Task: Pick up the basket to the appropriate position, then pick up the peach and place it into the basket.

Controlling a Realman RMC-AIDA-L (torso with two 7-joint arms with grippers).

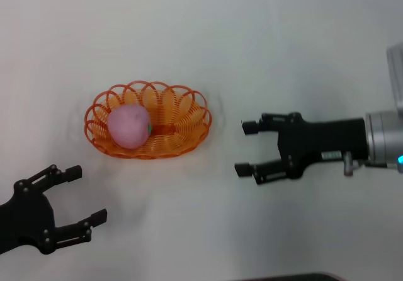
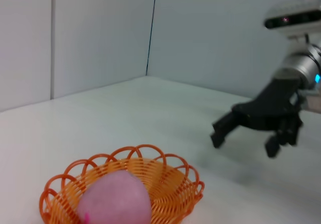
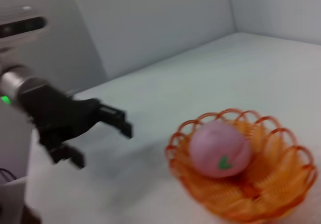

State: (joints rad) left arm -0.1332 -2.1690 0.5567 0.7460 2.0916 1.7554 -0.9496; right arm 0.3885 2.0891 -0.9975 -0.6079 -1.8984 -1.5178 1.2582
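The peach sat inside the orange wire basket, toward its left end, on the white tabletop. Its green stem mark showed plainly in the right wrist view (the left wrist view showed only the plain pink side). The right gripper hovered just right of the basket, fingers spread and holding nothing. The left gripper sat near the front-left of the basket, fingers also spread, apart from it.
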